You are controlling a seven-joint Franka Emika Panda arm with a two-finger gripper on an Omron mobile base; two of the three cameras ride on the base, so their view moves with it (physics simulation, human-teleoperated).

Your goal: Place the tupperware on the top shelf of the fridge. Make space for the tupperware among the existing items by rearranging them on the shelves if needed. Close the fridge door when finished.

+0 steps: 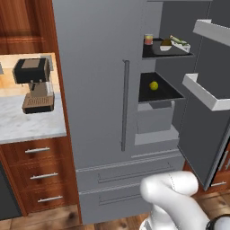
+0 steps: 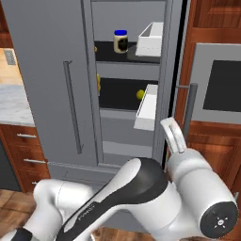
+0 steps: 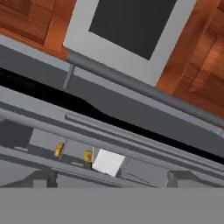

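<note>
Tupperware [image 1: 179, 43] on the fridge's [image 1: 94, 90] top shelf [image 1: 155, 51], right door open.
It sits upper right of the left base view, beside an orange-red jar [image 1: 148, 39]; a yellow fruit [image 1: 153, 85] lies one shelf lower. Hand [image 3: 109, 181] wide open, empty.

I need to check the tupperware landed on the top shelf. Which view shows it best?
The left base view: the tupperware sits on the top shelf beside the small orange-red jar, its contents visible. In the right base view that shelf shows the blue-lidded jar; a door bin hides the rest. The hand view looks elsewhere.
</note>
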